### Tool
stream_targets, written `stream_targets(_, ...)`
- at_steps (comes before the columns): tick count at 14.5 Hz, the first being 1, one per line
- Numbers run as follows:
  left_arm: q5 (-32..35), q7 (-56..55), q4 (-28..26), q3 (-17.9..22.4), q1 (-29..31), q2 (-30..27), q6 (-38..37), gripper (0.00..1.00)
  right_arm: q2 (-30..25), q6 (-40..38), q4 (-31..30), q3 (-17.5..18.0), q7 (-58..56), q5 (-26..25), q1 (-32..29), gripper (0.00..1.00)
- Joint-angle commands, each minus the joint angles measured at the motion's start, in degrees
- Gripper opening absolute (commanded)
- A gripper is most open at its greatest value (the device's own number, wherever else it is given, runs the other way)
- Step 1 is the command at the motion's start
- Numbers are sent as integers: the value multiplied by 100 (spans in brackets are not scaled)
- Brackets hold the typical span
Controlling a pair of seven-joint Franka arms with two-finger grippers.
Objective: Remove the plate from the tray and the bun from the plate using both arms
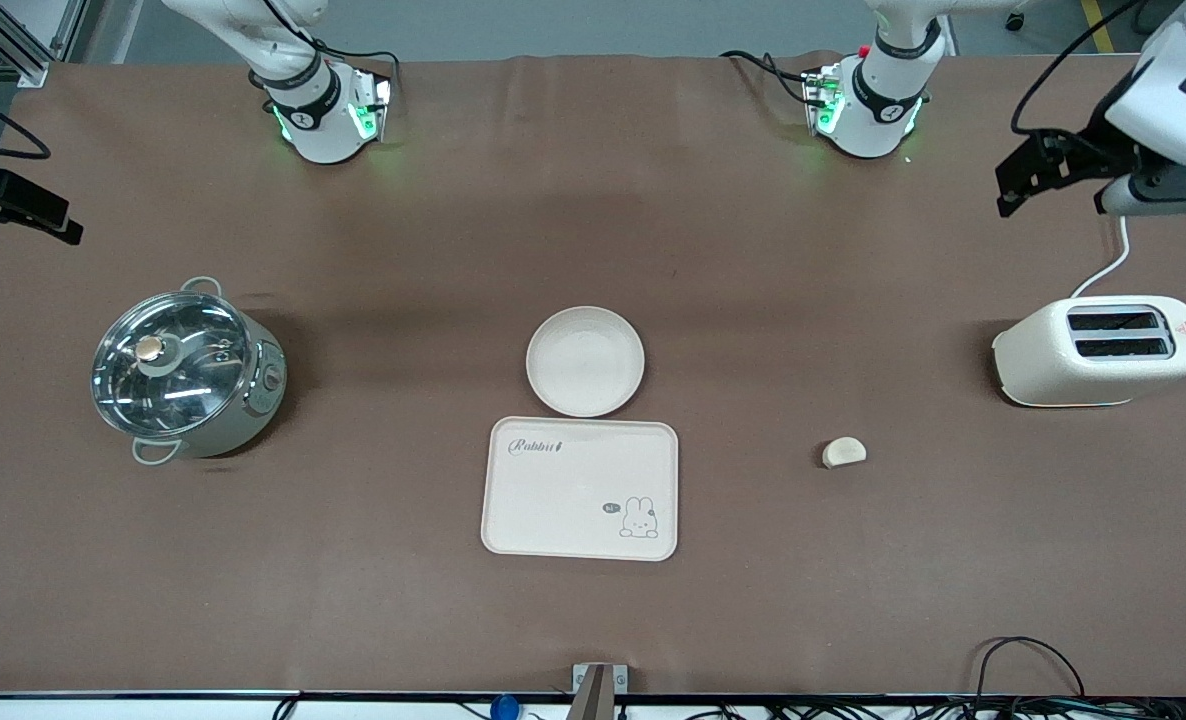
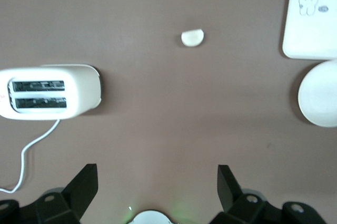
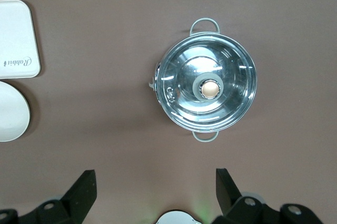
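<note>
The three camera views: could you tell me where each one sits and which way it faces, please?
Front view: high across the table, facing both arms' bases; left gripper over the table.
Left wrist view: looks down on toaster and bun; own open fingers show.
Right wrist view: looks down on pot; open fingers show.
Both wrist views share plate and tray.

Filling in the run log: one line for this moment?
left end effector open, raised over table | right end effector open, raised | plate beside tray | bun on table, untouched
</note>
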Motion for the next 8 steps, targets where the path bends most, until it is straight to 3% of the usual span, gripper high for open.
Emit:
stream_targets(1, -120, 313, -373, 214, -74, -374, -13, 100, -62, 16, -41, 50, -22, 8, -60, 100)
stream_targets(8, -76, 570, -30, 311, -57, -155, -145, 100, -80, -1, -41, 58, -13, -1, -51, 100)
